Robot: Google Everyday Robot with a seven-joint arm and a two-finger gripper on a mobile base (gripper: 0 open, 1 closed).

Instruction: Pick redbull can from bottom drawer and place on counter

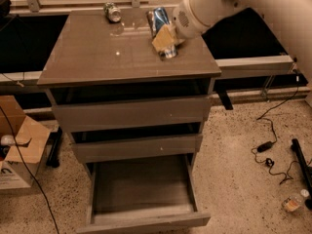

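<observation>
In the single camera view, my gripper (165, 39) sits over the far right part of the counter (107, 52), at about 2 to 3 o'clock from the counter's middle, with my arm coming in from 2 o'clock. My fingers are clenched on the redbull can (160, 17), so the can lies between them and not off to any side, with the tan pads across its lower half. The can's long axis is close to upright, its silver top leaning a little toward 11 o'clock and its base pointing down at the glossy surface. I cannot tell whether the base touches the counter or is still above it. I judge that the coming move turns on this one relation: the base has to come flat on the counter before I let go, or the slim can may tip. Another can (113, 12) lies on its side at the counter's back edge, at 10 o'clock from my gripper and well apart. The bottom drawer (146, 222) stands pulled out at 6 o'clock, with nothing showing in it.
</observation>
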